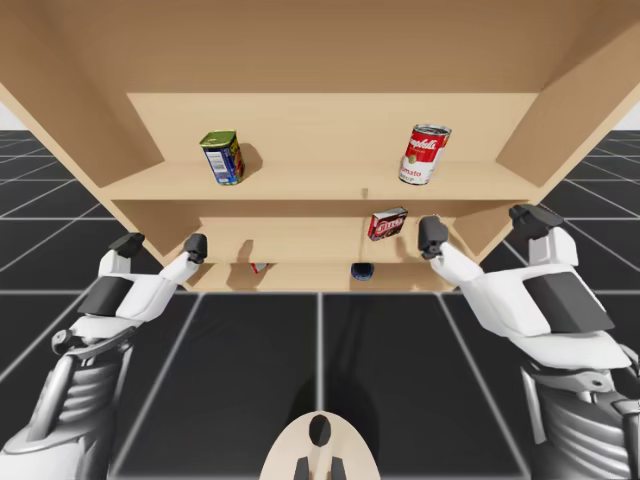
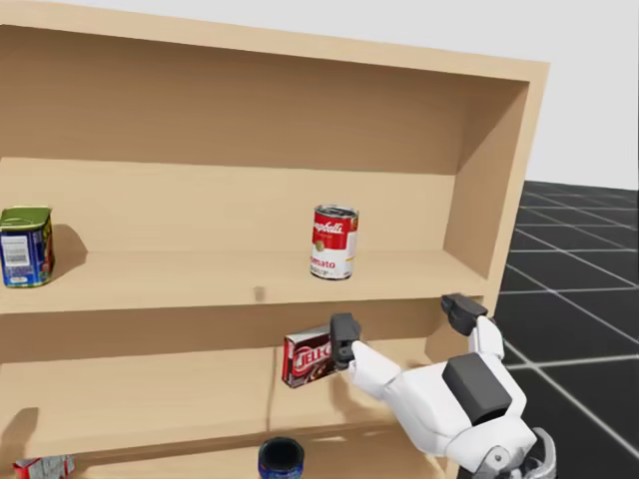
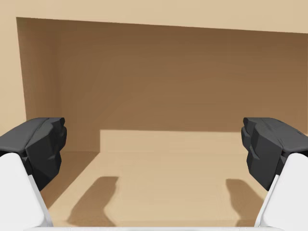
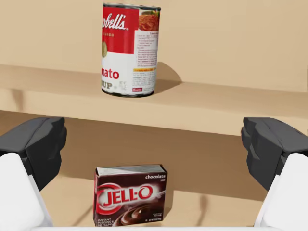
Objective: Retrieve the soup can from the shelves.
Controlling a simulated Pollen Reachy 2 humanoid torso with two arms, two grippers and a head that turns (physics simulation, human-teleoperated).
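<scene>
The soup can is found upright on the upper shelf, above the released right tool. It is judged rigid, smooth and fairly heavy, best gripped across its middle.

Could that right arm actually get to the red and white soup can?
Probably yes. The soup can shares its shelf with another can, front unblocked. My open right gripper sits one shelf lower, facing the dark red box, so it must rise.

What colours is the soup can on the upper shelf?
The soup can is red over white; clearest in the right wrist view.
</scene>
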